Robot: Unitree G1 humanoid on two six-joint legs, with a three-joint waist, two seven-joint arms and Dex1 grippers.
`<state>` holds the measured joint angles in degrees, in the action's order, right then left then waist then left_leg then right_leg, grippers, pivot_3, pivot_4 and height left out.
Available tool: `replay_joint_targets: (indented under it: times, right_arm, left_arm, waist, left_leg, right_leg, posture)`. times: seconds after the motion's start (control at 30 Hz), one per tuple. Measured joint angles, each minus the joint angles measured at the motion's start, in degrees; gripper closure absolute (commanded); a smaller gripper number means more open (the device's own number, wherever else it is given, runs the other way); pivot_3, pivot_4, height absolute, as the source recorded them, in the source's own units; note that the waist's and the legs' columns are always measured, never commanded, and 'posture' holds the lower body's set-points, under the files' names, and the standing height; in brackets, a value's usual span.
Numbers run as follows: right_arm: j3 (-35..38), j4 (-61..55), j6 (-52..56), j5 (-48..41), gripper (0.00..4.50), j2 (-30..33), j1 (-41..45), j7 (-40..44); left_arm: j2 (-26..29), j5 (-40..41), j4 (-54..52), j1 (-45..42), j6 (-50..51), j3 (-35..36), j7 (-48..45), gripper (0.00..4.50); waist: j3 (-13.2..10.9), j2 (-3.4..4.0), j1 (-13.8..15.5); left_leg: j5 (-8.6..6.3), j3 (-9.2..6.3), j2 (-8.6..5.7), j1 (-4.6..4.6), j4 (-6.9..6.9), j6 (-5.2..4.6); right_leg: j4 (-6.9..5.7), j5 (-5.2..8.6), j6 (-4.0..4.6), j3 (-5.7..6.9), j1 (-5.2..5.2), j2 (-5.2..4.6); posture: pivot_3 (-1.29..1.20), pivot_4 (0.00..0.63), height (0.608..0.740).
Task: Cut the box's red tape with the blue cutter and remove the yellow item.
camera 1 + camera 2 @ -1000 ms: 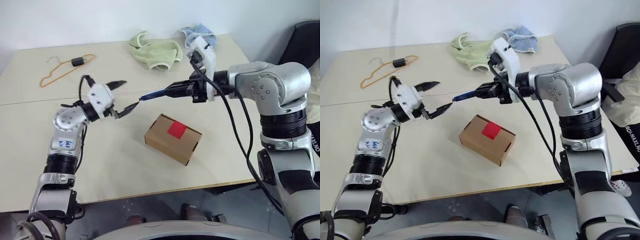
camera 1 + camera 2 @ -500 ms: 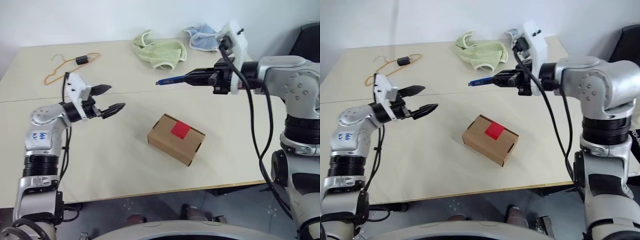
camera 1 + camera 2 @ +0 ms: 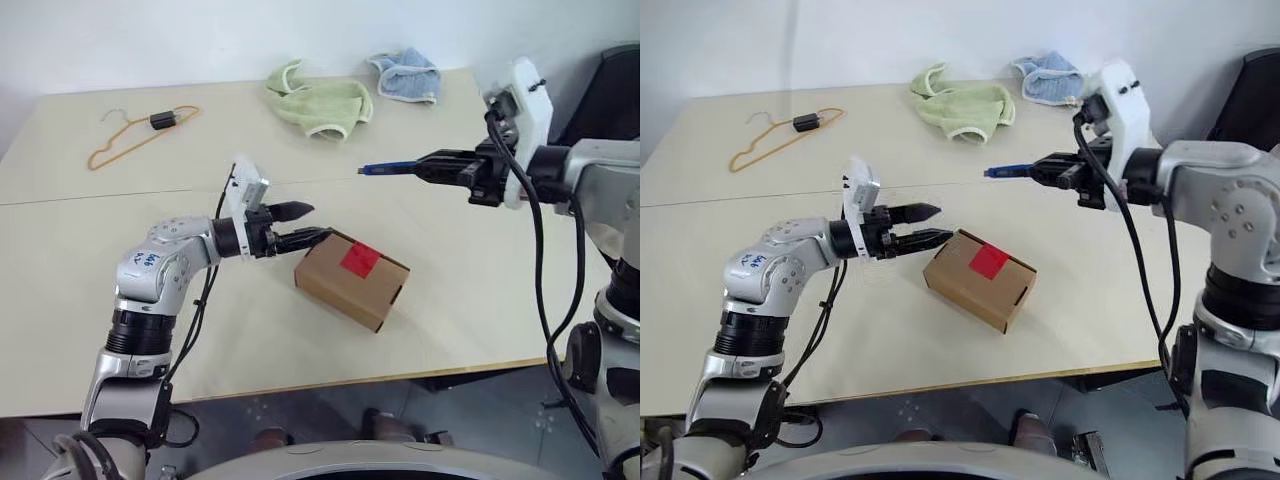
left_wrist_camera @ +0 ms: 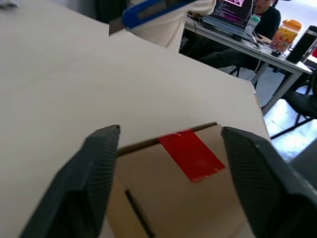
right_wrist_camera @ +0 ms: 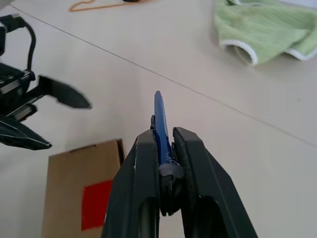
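Claw on the right (image 3: 425, 165) clamps the blue cutter (image 3: 385, 168) above the tabletop (image 3: 60, 300), at 1 o'clock from the box (image 3: 350, 280). Left claw (image 3: 305, 222), parted, hovers at the box's 10 o'clock edge; red tape (image 3: 359, 259) sits on top.

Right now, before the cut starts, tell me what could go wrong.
1. The left gripper stands open at the box end without a firm hold; the light box may slide when pressed.
2. The blue cutter, shut in the right gripper, sits high and well away from the red tape; a long descent could miss that small patch.
3. The left fingers are at the box's left end, clear of the tape, so the blade may strike them only if it strays that far.
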<state>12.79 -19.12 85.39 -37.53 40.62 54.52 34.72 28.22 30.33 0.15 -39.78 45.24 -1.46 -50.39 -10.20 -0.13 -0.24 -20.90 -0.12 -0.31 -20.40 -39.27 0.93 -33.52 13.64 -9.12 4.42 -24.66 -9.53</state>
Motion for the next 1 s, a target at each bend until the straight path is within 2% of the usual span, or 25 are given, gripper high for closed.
replay_joint_targets:
  times: [0.17,0.27,0.4,0.83,1.0]
  right_arm:
    - [1.73,-3.80,2.23,-1.52,4.34,0.04,-0.97,-1.71]
    - [2.04,-5.06,2.53,-2.19,4.34,-0.04,-1.83,-2.33]
    - [1.74,-6.31,3.43,-3.28,4.34,-0.10,-3.03,-2.67]
    - [-10.03,-7.15,-0.31,-3.79,4.34,1.84,-5.58,-2.38]
    - [-10.60,-5.77,-2.00,-3.41,4.34,1.98,-5.56,-2.12]
  left_arm:
    - [3.72,-0.44,-1.65,-1.33,5.39,-3.40,-1.11,3.77]
    - [6.55,-1.49,-1.82,-3.27,7.72,-6.20,-2.18,4.50]
    - [9.00,-1.88,-2.41,-4.87,11.55,-9.54,-3.73,4.50]
    - [6.92,-1.57,-2.35,-7.16,18.04,-12.25,-3.74,4.50]
    - [6.59,-1.59,-2.29,-7.25,18.41,-12.68,-4.21,4.50]
  waist:
    - [0.00,0.00,0.15]
    - [0.00,-0.01,0.16]
    - [0.00,-0.01,0.16]
    - [-0.02,-0.03,0.17]
    - [-0.03,-0.05,0.18]
  left_leg:
    - [0.00,-0.01,0.00,0.00,-0.02,0.00]
    - [0.00,0.00,-0.01,0.00,-0.02,-0.01]
    - [-0.02,0.00,-0.01,-0.01,-0.02,-0.03]
    - [-0.02,0.00,-0.01,-0.01,-0.02,-0.04]
    - [-0.02,0.00,-0.01,-0.01,-0.02,-0.04]
  right_leg:
    - [-0.01,-0.01,0.02,-0.02,0.01,0.00]
    - [0.01,-0.01,0.02,-0.02,0.01,0.00]
    - [0.02,-0.01,0.02,-0.03,0.01,0.00]
    - [0.03,-0.01,0.02,-0.03,0.01,0.00]
    - [0.03,-0.01,0.02,-0.03,0.01,0.00]
  posture:
    - [0.00,0.150,0.740]
    - [0.00,0.150,0.740]
    - [0.00,0.150,0.740]
    - [0.00,0.150,0.740]
    - [0.00,0.150,0.740]
